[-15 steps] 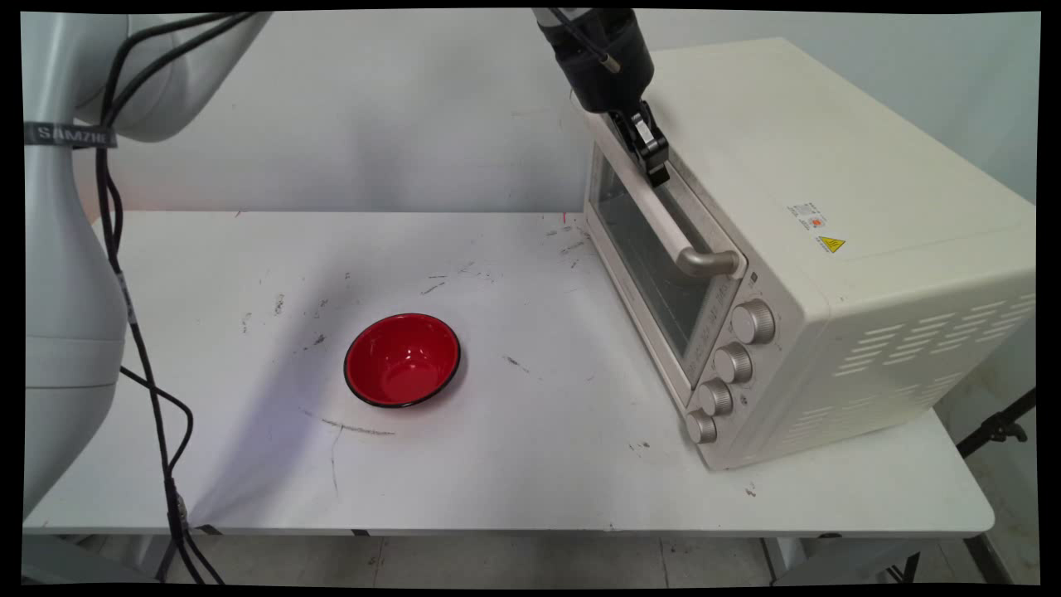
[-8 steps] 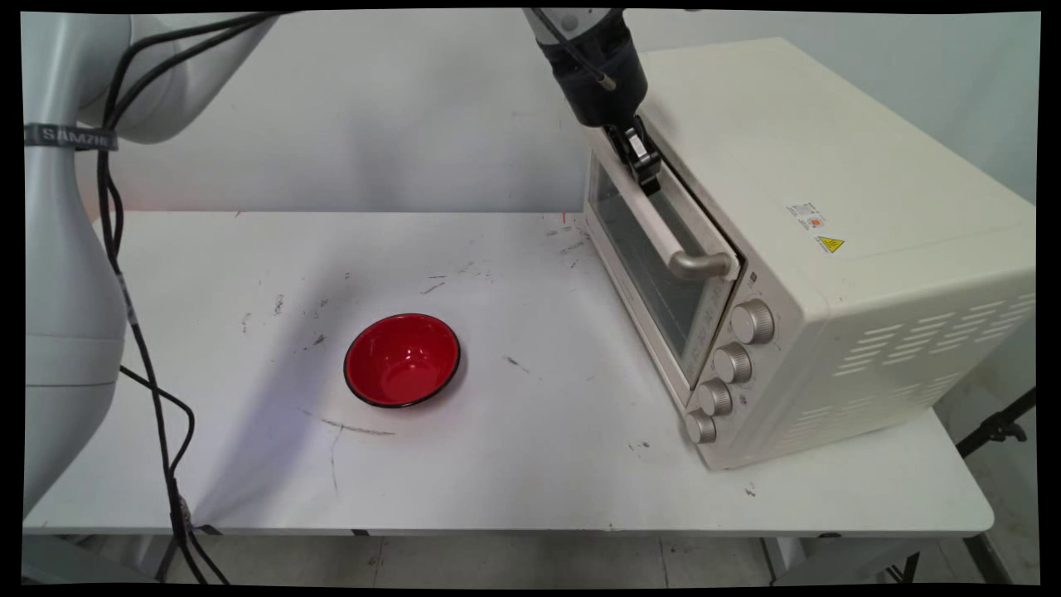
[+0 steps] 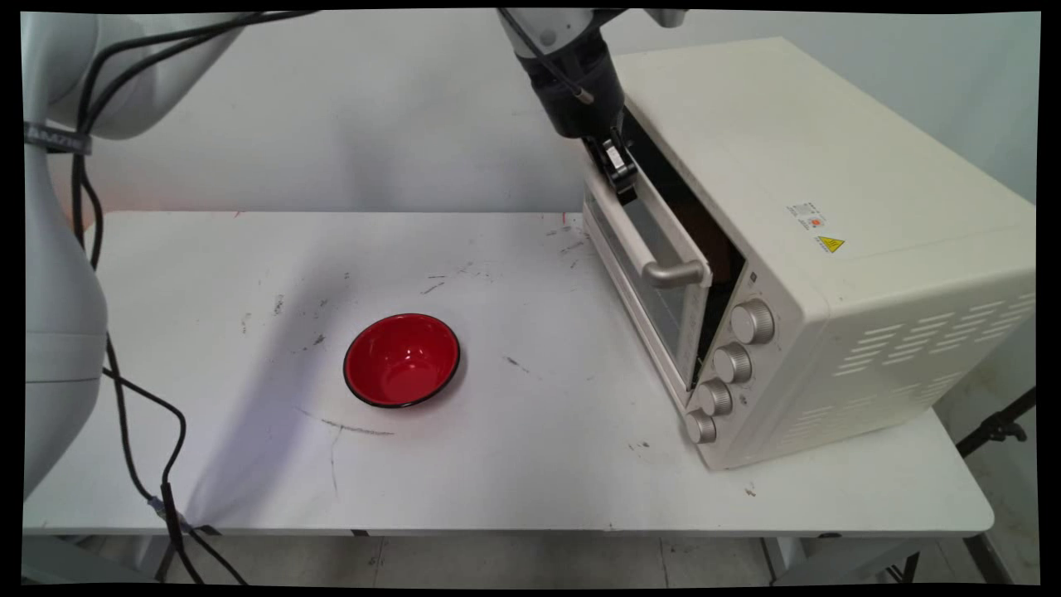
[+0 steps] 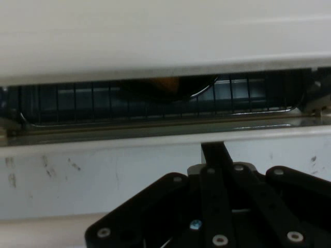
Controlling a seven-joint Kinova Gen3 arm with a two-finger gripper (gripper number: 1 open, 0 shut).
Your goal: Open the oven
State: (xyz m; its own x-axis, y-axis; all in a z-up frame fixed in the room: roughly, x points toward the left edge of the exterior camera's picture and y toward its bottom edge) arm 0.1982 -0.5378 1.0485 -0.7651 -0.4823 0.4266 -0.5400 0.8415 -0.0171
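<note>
Black gripper [image 3: 620,178] fingers hook behind the cream toaster oven's [image 3: 829,249] rounded door handle [image 3: 638,240], the glass door tilted ajar. Wire rack [image 4: 155,103] bars show inside. Left of the oven sits a glossy red bowl [image 3: 402,360].

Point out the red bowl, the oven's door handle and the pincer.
red bowl [image 3: 402,359]: main view, on its red inside.
door handle [image 3: 637,246]: main view, on the middle of the cream bar.
pincer [image 3: 620,178]: main view, at its black fingertips on the handle's far end.
</note>
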